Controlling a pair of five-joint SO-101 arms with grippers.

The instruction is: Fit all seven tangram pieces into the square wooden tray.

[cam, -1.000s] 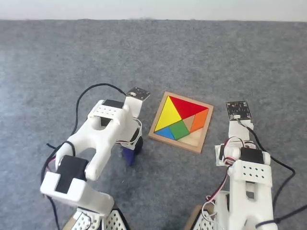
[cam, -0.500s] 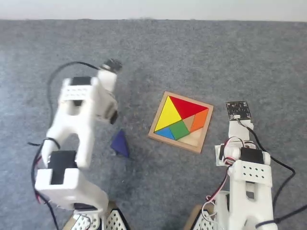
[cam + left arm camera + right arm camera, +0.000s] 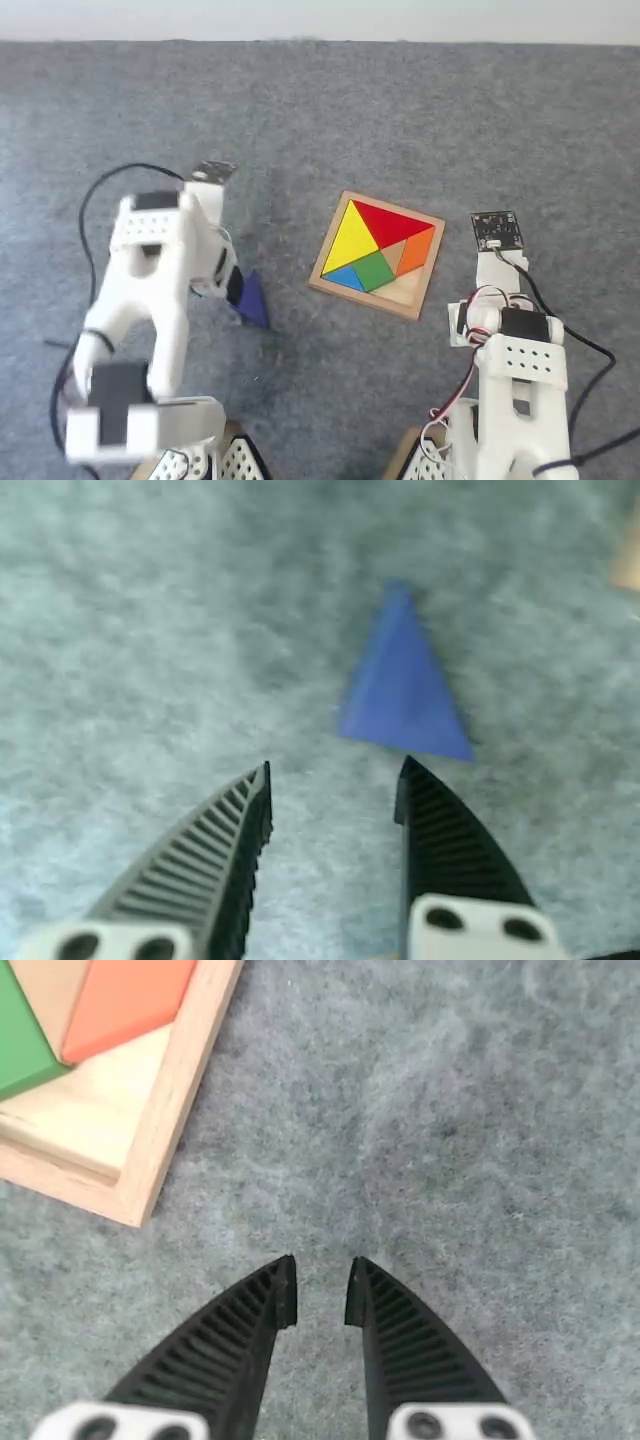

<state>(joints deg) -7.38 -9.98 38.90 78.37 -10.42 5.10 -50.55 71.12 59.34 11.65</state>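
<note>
— One piece lies outside our tray?
— Yes, the blue triangle, on the carpet just beyond our left gripper, which gapes wide and empty. Our right gripper, slightly parted, holds nothing.

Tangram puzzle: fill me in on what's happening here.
Two robot arms sit at a grey carpeted table, working on the puzzle. The left gripper is open and hangs just short of a dark blue triangle, which lies flat on the carpet, outside the wooden tray. The tray holds yellow, red, orange, green and light blue pieces, with bare wood showing at one corner. The right gripper is slightly open over the carpet beside the tray, holding nothing.
</note>
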